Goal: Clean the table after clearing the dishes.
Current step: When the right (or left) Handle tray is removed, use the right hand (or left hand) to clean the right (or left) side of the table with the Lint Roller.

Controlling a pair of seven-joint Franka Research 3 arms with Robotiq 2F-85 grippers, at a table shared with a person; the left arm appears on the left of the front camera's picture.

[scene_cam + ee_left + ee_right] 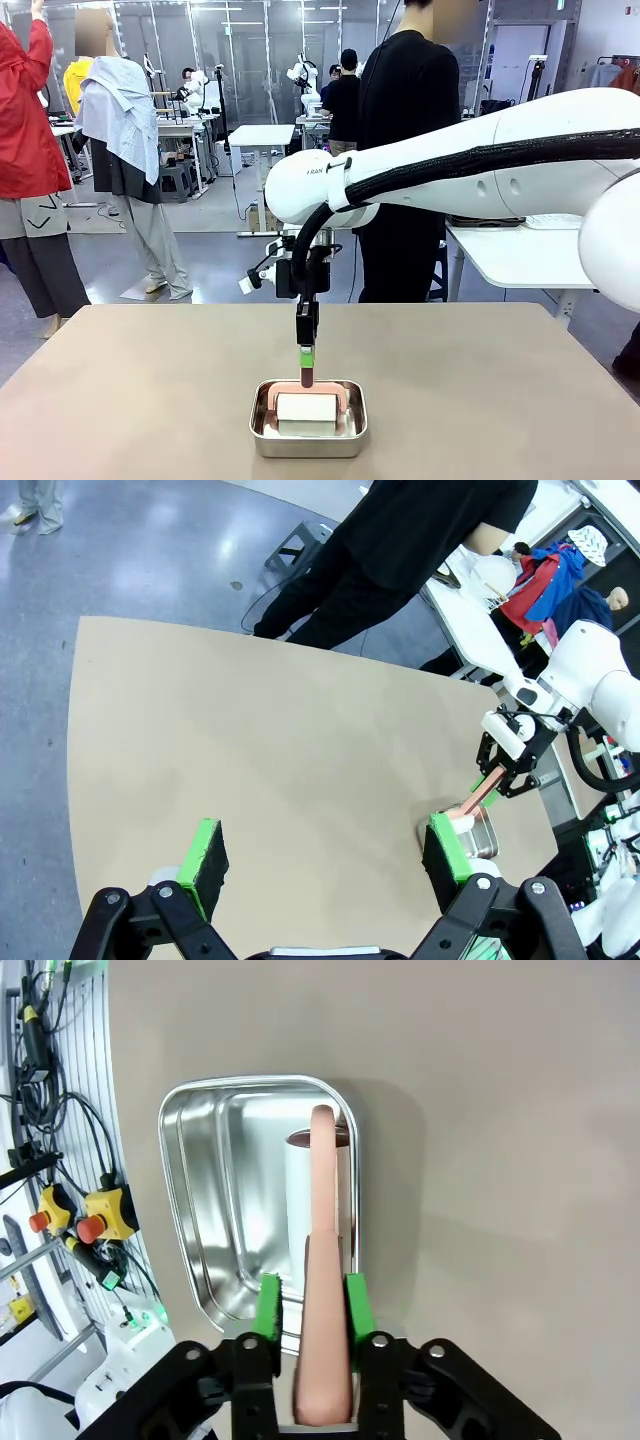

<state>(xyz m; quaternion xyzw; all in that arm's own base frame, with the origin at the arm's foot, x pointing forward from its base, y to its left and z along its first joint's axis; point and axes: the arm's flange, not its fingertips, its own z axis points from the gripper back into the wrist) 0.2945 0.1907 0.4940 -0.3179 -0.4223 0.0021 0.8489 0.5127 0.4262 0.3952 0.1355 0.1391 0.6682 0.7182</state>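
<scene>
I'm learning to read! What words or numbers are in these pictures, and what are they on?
"FRAN": grey letters on the white joint of the right arm, front view; the rest is hidden by the black cable.
Steel pan, pink-handled roller, table: no print.
Room behind: anything there is too small or blurred to read.

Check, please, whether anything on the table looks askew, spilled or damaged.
Nothing stands out. The steel pan sits flat on the table with the white roller inside it, and the right tool is shut on the roller's pink handle. No spill or damage shows. The left tool hangs open above the table.
</scene>
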